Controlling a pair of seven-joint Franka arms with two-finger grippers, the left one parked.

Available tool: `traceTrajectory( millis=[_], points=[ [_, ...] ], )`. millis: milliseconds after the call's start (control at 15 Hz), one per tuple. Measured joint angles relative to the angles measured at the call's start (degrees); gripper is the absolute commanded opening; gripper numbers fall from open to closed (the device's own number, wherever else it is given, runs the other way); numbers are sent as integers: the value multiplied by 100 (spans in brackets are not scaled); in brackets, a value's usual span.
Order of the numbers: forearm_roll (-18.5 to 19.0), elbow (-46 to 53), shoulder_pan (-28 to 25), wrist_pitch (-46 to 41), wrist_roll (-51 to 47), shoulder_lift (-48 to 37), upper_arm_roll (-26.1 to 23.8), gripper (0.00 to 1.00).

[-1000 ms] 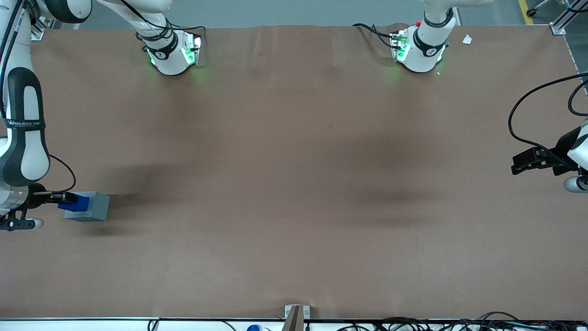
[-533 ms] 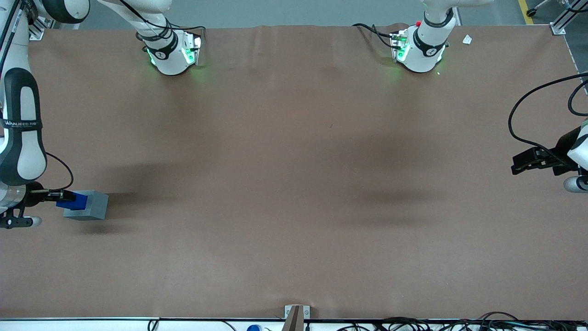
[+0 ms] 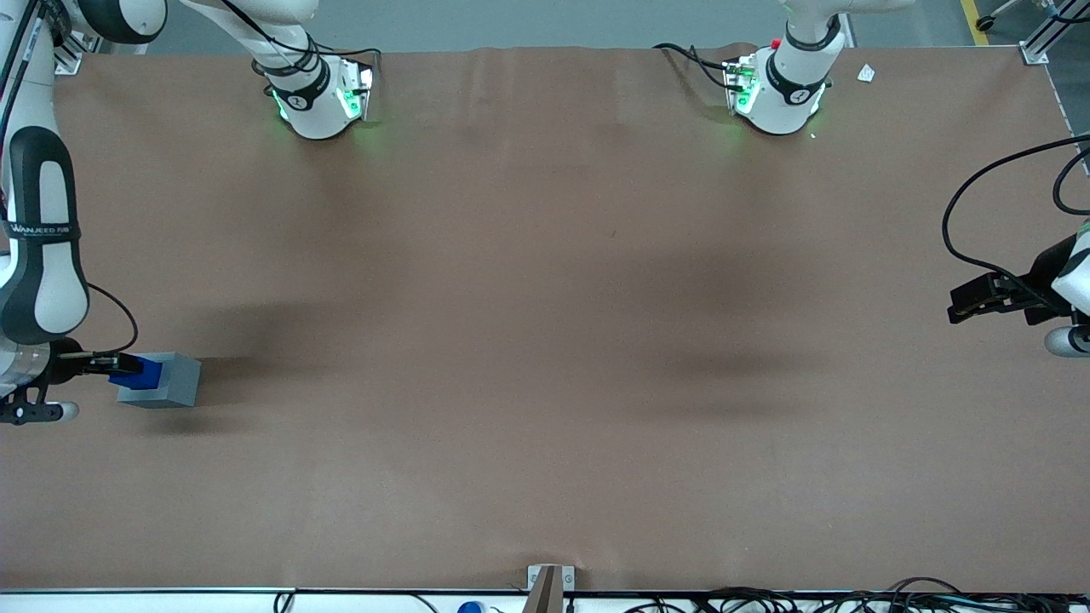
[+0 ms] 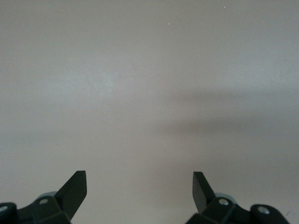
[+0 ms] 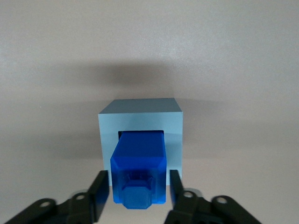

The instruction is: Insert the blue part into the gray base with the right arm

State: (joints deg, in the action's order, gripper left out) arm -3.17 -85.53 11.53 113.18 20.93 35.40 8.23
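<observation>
The gray base (image 3: 174, 383) sits on the brown table at the working arm's end. The blue part (image 3: 146, 372) stands in the base's square recess and sticks up out of it. In the right wrist view the blue part (image 5: 139, 158) is lodged in the recess of the gray base (image 5: 140, 114). My right gripper (image 3: 128, 366) is directly over the blue part. Its black fingers (image 5: 99, 191) straddle the part's upper end, and a narrow gap shows on each side. The gripper (image 5: 138, 189) is slightly open and not pressing on the part.
The brown table cover (image 3: 545, 340) stretches toward the parked arm's end. Two arm bases (image 3: 319, 98) stand at the table edge farthest from the front camera. Cables (image 3: 766, 600) and a small bracket (image 3: 549, 579) lie at the nearest edge.
The right arm, the base and the blue part shifted a few pixels toward the working arm's end between the earliest frame and the middle one. Almost nothing has moved since.
</observation>
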Motion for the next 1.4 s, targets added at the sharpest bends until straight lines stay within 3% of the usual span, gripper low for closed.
traceTrajectory(
  millis=[333, 667, 1400],
  points=[
    [0, 76, -11, -20, 0, -42, -30, 100],
    [-19, 265, -65, -869, -28, -764, -72, 100],
    [-68, 264, -1090, -2353, -1247, -2351, -117, 100]
  ],
)
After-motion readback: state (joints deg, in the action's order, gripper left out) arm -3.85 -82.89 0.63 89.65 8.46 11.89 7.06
